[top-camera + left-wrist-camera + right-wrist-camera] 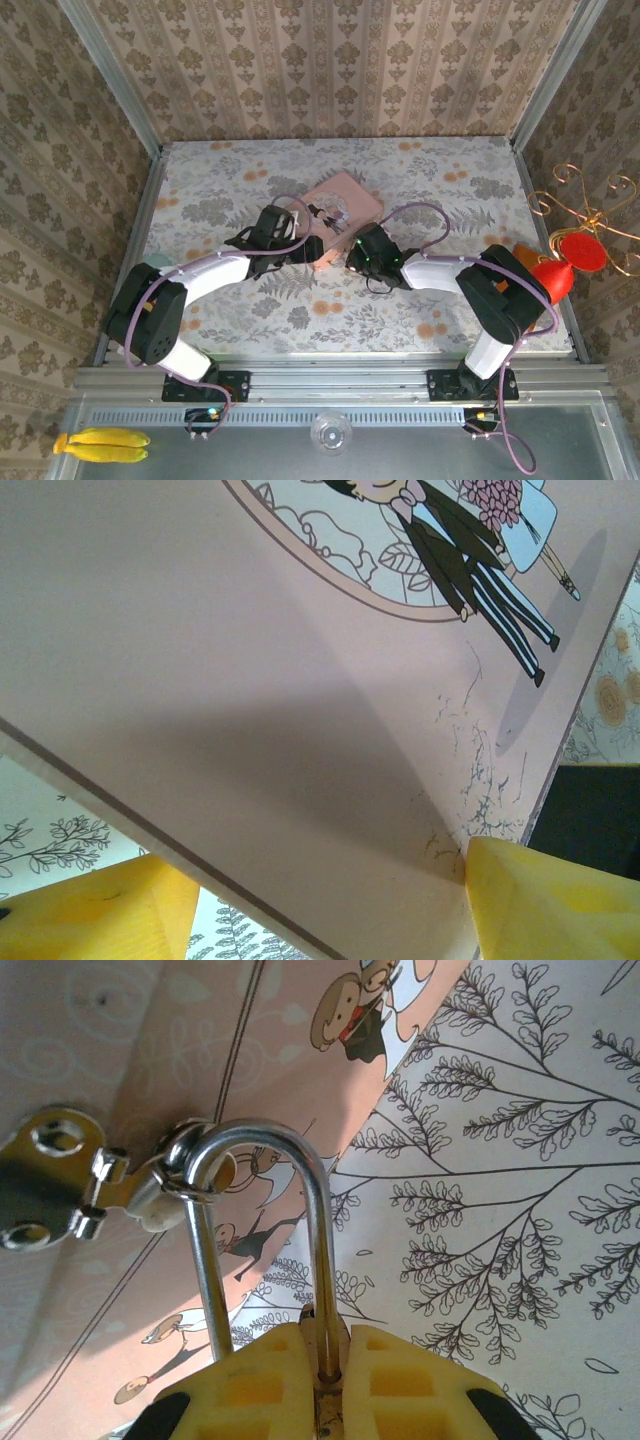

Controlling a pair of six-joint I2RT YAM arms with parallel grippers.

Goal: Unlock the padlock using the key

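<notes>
The pink picture tin (345, 200) lies at mid-table. My left gripper (305, 252) reaches to its near left corner. In the left wrist view its yellow fingers (545, 900) stand wide on either side of the tin (250, 680) and press against it. My right gripper (350, 258) is at the tin's near edge. In the right wrist view it (325, 1345) is shut on the padlock's brass body. The padlock's silvery shackle (322, 1250) rises from between the fingers and loops through the tin's metal hasp (70, 1175). The key is hidden.
A red ornament on a gold wire stand (565, 265) sits past the table's right edge, with an orange object (522, 254) beside it. Bananas (100, 445) and a clear dome (330, 432) lie on the near shelf. Wallpapered walls close three sides.
</notes>
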